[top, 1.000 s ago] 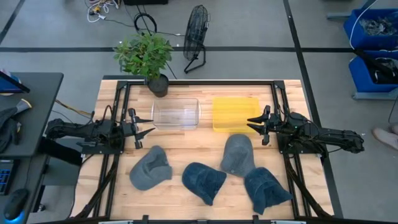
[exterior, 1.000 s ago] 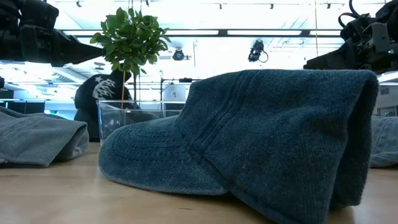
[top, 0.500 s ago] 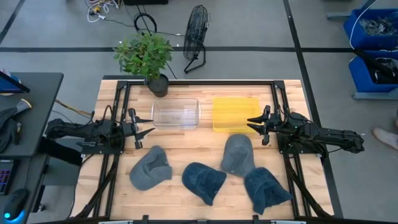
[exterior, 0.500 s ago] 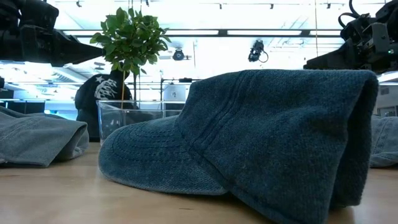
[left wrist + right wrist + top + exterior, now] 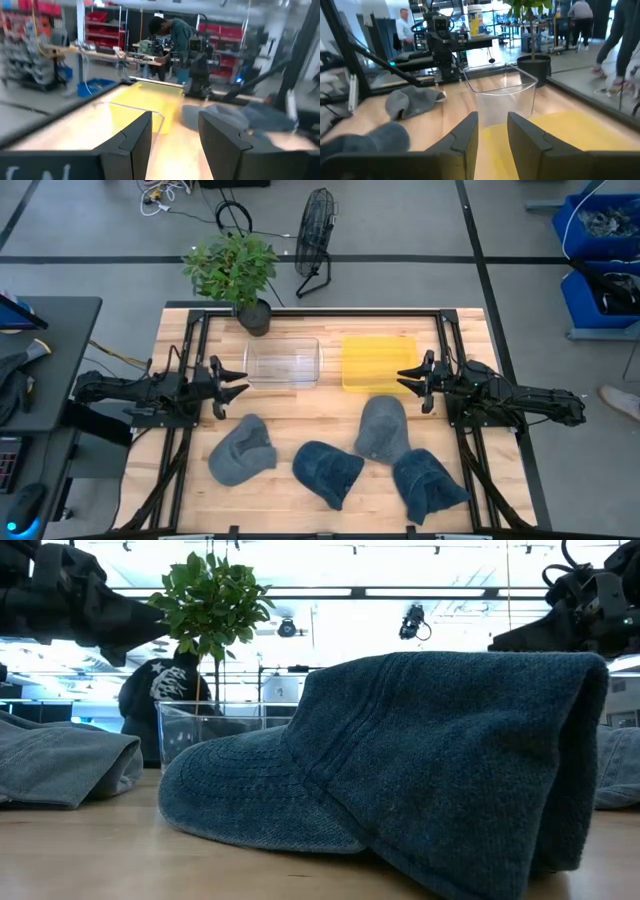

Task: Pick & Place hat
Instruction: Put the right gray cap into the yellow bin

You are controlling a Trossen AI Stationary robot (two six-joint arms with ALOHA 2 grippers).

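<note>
- High view, near edge of the tabletop (image 5: 330, 415) first: four hats in a loose row, none of them held.
- Far left sits the grey hat (image 5: 241, 451); next the dark blue hat (image 5: 328, 470), which fills the low view; then a second grey hat (image 5: 382, 428) set a little farther back; and the right blue hat (image 5: 428, 483) at the near right.
- Mid-table, the left gripper (image 5: 228, 383) hangs at the left side, jaws parted and holding nothing.
- Opposite, the right gripper (image 5: 414, 376) hovers at the right side, jaws also apart and bare.
- Farther back, between the arms, the clear bin (image 5: 283, 362) sits left of the yellow bin (image 5: 378, 362).
- At the far left corner stands the potted plant (image 5: 235, 270).
</note>
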